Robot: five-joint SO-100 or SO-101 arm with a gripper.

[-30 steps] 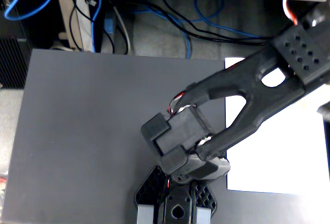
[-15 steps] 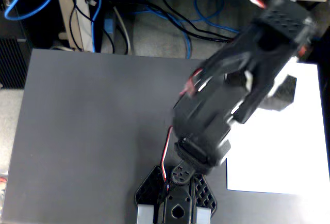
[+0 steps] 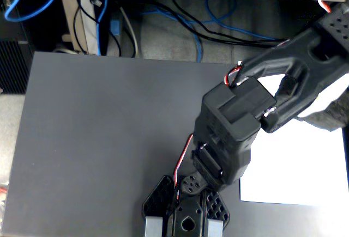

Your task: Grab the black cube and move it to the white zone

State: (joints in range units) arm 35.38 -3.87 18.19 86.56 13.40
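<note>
Dark grey mat (image 3: 98, 139) bears white zone (image 3: 297, 171); cube unseen, orientation unknowable.

Smooth black plastic arm (image 3: 240, 122); matt dark grey mat (image 3: 103, 139); plain white paper sheet (image 3: 297, 166); rough grey carpet (image 3: 163, 35).

Soft, slightly blurry picture in even light; the white zone (image 3: 297, 166) glares, overexposed, and the black arm (image 3: 240, 122) loses detail.
</note>
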